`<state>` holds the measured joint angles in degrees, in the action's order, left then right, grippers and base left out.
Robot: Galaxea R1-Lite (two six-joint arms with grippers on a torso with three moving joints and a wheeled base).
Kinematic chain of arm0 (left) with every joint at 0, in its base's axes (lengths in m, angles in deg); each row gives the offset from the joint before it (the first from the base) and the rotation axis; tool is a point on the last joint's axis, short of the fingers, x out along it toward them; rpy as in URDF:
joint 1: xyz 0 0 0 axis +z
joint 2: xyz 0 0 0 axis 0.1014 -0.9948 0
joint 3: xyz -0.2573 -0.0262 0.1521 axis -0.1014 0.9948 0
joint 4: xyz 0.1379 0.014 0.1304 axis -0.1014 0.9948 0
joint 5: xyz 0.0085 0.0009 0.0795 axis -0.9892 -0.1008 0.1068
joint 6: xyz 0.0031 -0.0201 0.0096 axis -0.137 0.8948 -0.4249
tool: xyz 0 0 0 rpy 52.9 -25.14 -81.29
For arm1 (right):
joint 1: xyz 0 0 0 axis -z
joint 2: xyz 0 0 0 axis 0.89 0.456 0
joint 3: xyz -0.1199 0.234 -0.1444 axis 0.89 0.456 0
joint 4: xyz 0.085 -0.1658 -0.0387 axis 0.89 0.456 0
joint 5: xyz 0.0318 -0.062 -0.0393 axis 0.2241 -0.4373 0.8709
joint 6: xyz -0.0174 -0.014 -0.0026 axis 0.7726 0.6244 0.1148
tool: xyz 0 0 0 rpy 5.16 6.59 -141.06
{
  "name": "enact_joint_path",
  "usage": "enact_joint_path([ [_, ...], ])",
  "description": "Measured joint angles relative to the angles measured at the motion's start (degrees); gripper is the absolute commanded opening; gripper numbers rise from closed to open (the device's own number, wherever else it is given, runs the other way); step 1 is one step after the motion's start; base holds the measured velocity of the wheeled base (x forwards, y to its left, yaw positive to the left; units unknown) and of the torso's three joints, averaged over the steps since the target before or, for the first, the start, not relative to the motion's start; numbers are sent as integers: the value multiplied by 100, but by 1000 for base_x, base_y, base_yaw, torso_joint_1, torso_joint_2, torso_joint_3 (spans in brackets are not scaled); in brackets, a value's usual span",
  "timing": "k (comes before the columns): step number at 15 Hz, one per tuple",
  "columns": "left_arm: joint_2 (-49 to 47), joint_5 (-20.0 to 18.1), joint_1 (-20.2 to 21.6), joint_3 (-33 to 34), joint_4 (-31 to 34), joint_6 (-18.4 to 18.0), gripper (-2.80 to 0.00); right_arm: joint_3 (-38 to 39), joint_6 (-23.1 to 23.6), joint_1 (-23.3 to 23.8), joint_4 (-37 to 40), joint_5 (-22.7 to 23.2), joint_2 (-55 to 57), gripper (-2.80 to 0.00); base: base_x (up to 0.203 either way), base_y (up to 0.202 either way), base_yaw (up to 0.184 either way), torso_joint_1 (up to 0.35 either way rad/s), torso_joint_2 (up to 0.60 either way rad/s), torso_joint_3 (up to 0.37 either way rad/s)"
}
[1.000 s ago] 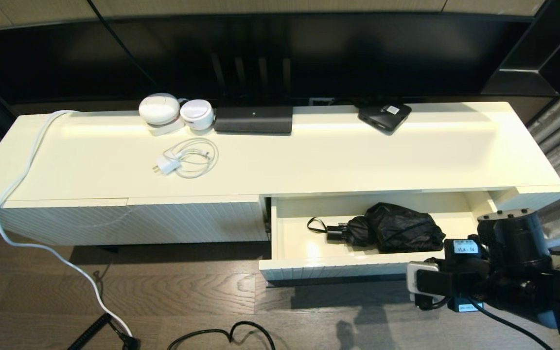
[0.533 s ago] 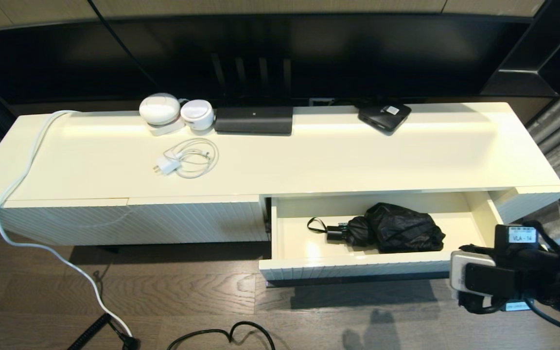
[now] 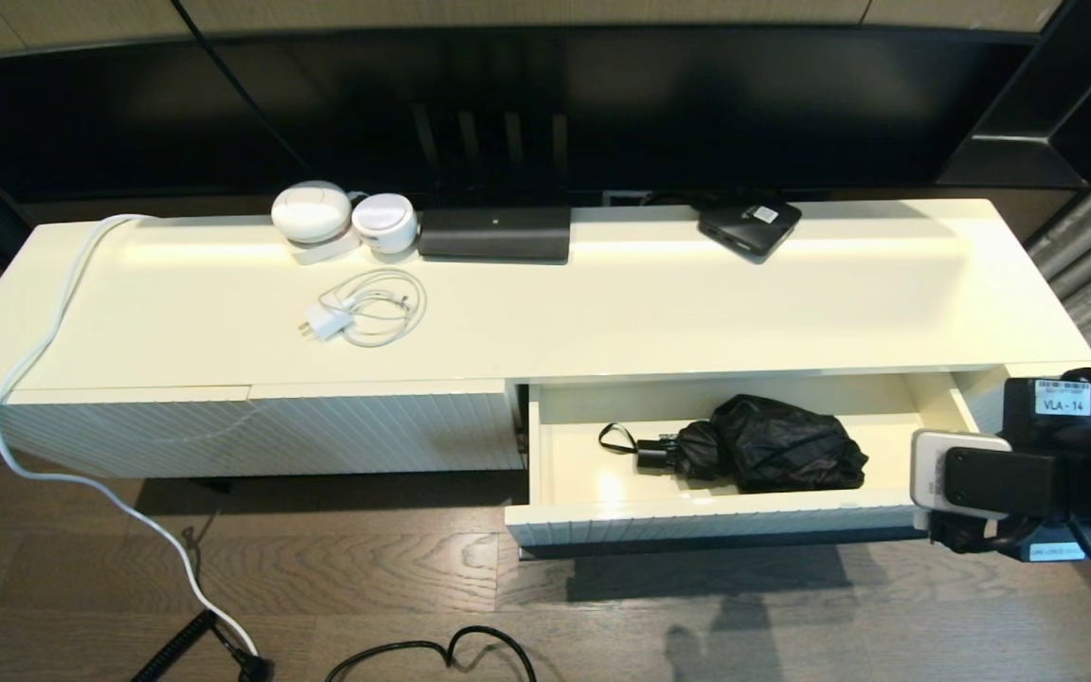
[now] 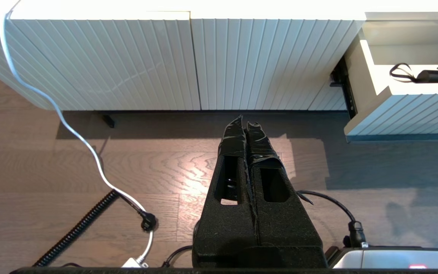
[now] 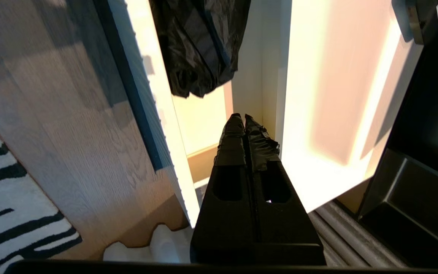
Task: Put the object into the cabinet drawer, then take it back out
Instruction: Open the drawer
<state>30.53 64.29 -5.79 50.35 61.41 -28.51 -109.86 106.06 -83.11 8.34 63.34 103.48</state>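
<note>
Nearest me, my right gripper (image 5: 244,118) has its fingers pressed together on nothing, off the right end of the cabinet drawer (image 3: 697,524). My left gripper (image 4: 245,122) is parked low over the floor, left of the drawer, fingers likewise pressed together and empty.

The drawer is pulled out, and the umbrella (image 3: 754,445) lies on its floor toward the right half, handle and wrist loop pointing left. So I judge it is stowed and the take-out comes next.

I expect it to be light. The fabric looks loose and bunchy, soft and probably slick, so a pinch there may only gather cloth. The short handle (image 3: 654,453) just left of the bundle looks stiff; I would take hold there.

Count: one umbrella, one open drawer. Farther back on the cabinet top, behind the drawer, one flat black box (image 3: 749,225); left of it one long black device (image 3: 494,233), two white round gadgets (image 3: 311,214) and one coiled white charger cable (image 3: 366,305).
</note>
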Motion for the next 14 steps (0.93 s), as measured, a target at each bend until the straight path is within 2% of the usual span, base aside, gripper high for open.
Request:
enact_joint_path([
  [6,0,-2,0,0,1,0,-280,-883,-181,-455,1,-144,1242,-280,0,0,0,0,0,0],
  [14,0,-2,0,0,1,-4,-280,-1324,-570,-340,-473,-373,2586,-280,0,0,0,0,0,0],
])
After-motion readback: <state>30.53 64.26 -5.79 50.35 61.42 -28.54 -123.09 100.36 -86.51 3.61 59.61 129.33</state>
